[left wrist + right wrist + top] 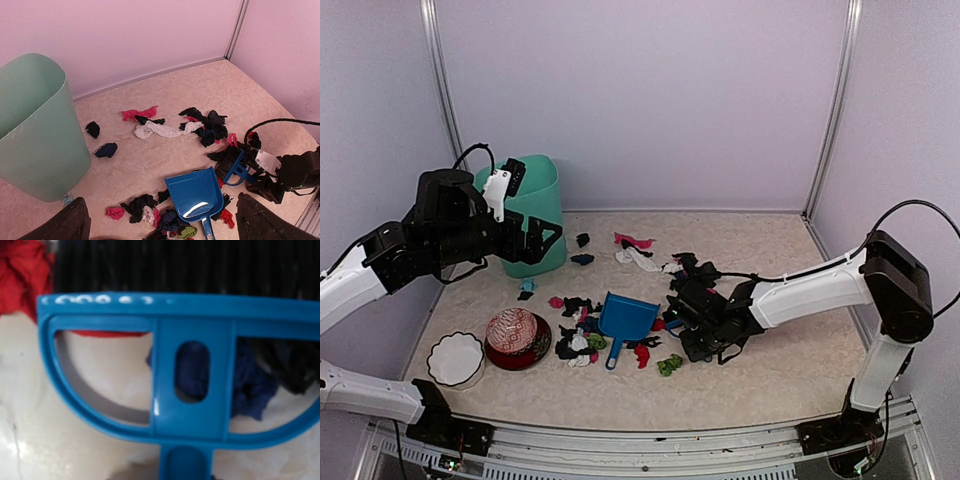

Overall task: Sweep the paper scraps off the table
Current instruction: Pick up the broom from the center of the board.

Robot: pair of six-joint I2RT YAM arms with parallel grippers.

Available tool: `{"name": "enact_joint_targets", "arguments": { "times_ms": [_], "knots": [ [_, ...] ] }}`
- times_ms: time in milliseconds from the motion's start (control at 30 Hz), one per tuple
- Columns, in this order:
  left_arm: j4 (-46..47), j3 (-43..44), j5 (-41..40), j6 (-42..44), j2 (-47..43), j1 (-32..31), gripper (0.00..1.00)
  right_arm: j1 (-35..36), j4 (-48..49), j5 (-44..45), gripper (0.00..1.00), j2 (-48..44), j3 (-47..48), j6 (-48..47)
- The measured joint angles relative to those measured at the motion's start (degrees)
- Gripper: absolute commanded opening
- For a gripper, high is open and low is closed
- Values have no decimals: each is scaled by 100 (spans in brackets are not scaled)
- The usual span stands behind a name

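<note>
Just beside the right hand [688, 322] lie paper scraps [688, 268].

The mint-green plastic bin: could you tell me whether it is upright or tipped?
Upright: the mint-green plastic bin stands on its base, mouth up.

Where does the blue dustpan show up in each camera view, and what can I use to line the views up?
Top external: the blue dustpan lies at centre front, handle toward the arms' bases.
Left wrist: the dustpan sits lower middle, handle running off the bottom edge.
Right wrist: not in it; the blue hand brush fills the picture.
Shared landmark: the green bin, left of the dustpan in the top and left wrist views.
</note>
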Motion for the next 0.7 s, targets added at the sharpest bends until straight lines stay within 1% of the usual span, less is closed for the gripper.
{"name": "enact_joint_targets", "arguments": {
  "times_ms": [167,333,700],
  "knots": [
    [0,-4,-48,-15,-33,-15,99,101,-92,243,21,87,92,149],
    [0,-9,-125,-22,-63,-42,99,111,-144,343,1,98,101,221],
    [0,-37,-195,-105,-83,-72,99,111,-323,369,0,-46,20,302]
  ]
}}
